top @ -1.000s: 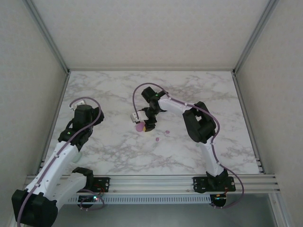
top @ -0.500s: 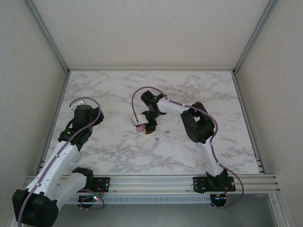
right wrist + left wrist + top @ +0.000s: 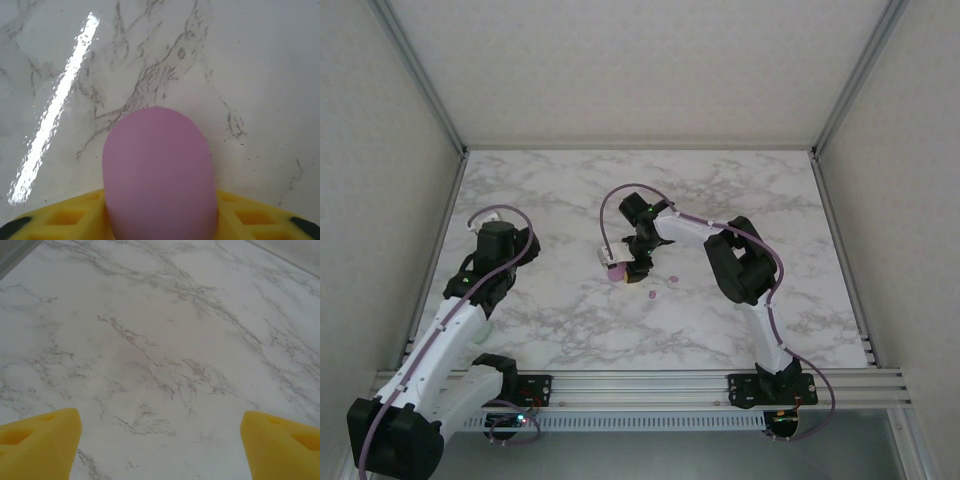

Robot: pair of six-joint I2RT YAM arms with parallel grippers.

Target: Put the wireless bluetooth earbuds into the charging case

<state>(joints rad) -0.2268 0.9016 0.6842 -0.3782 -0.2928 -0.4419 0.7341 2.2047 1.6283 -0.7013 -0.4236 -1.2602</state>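
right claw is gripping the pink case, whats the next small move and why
Probably lift the pink case off the table and carry it toward the left claw: the right claw grips it, while two pink-purple buds lie loose on the marble right beside it.

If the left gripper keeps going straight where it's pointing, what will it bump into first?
Most likely just the marble table. The open left gripper tilts down at bare tabletop, with nothing lying ahead as far as its camera shows. The pink case is away in the right gripper.

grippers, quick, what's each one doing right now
Left gripper: open, holding nothing.
Right gripper: shut on the pink charging case.
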